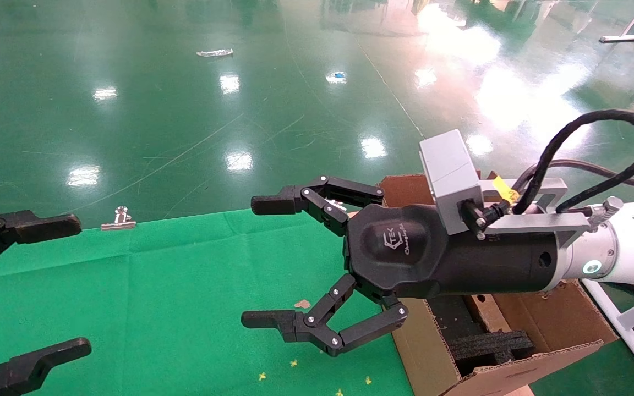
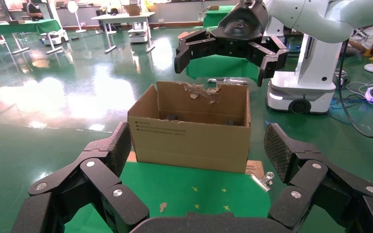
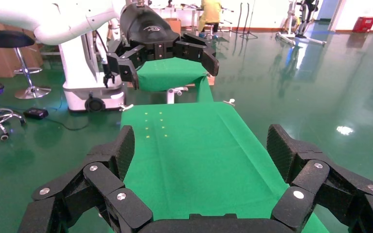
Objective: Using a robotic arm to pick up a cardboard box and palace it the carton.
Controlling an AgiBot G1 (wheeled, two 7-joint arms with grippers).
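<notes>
The carton [image 1: 551, 322] stands at the right end of the green cloth table [image 1: 174, 286], with black foam [image 1: 490, 346] inside; it also shows in the left wrist view [image 2: 189, 141], its far flap torn. A slim brown cardboard box [image 1: 487, 314] with a round hole in its edge stands inside the carton beside the foam. The robotic arm, my right one, holds its gripper [image 1: 259, 262] wide open and empty above the cloth, just left of the carton. In the right wrist view [image 3: 199, 150] only green cloth lies between its fingers. My left gripper [image 1: 75, 285] is open and empty at the left edge.
A metal binder clip [image 1: 120, 218] sits on the table's far edge. Another clip [image 2: 263, 180] and a small printed brown card piece [image 2: 255, 168] lie by the carton's corner. Small yellow marks [image 1: 294, 363] dot the cloth. Glossy green floor surrounds the table.
</notes>
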